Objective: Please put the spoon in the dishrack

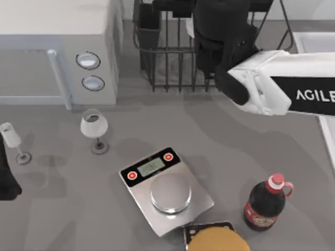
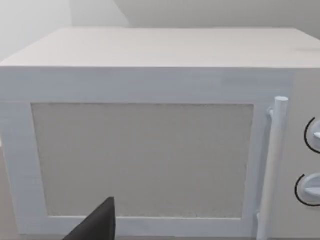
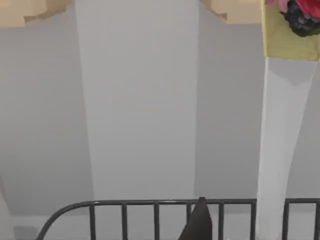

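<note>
The dishrack (image 1: 167,68) is a black wire rack at the back of the table, with a dark utensil cup (image 1: 149,26) at its left corner. My right arm reaches in from the right, and my right gripper (image 1: 222,36) hangs over the rack's right half, covered from above by its own black wrist. In the right wrist view, the rack's curved top rail (image 3: 150,204) runs just beyond a dark tip of that gripper, with a pale wall behind. The spoon is hidden. My left gripper (image 1: 8,180) is parked at the table's left edge, facing the microwave.
A white microwave (image 1: 57,47) (image 2: 150,75) stands at the back left. In front of it are two wine glasses (image 1: 94,125) (image 1: 10,136). A kitchen scale (image 1: 167,188) lies mid-front, a dark bottle (image 1: 264,204) front right, and a round orange item (image 1: 217,240) at the front edge.
</note>
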